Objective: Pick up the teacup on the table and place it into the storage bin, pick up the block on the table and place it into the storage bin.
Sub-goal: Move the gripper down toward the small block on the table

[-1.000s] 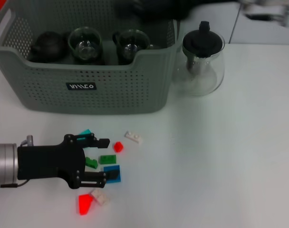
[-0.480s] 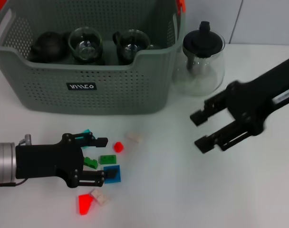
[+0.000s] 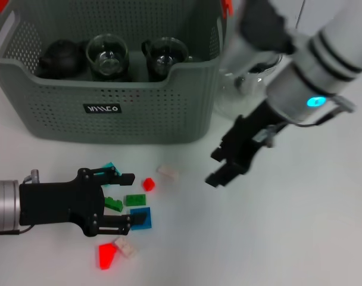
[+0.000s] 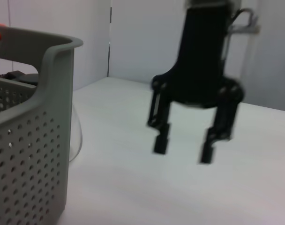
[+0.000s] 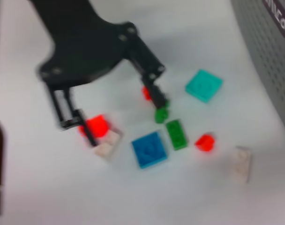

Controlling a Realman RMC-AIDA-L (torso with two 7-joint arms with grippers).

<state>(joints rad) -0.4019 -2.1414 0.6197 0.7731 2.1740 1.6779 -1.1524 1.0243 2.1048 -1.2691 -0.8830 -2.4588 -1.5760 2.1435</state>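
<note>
The grey-green storage bin (image 3: 109, 110) stands at the back left, and its wall (image 4: 30, 140) also fills one side of the left wrist view. Two glass teacups (image 3: 106, 55) (image 3: 164, 53) stand inside it; no teacup shows on the table. Several blocks lie in front of the bin: teal (image 3: 108, 167), small red (image 3: 147, 184), white (image 3: 166, 173), two green (image 3: 134, 199), blue (image 3: 140, 218), large red (image 3: 106, 255). My left gripper (image 3: 129, 199) is open, its fingers on either side of the green blocks (image 5: 176, 134). My right gripper (image 3: 214, 168) (image 4: 183, 150) hangs open, right of the white block.
A dark teapot (image 3: 59, 56) sits in the bin's left end. Beside the bin's right end, the glass teapot (image 3: 255, 89) is mostly hidden behind my right arm. Bare white table stretches along the front right.
My right arm has swung in from the right and now hangs over the table near the white block. The left gripper and the blocks have stayed put.
</note>
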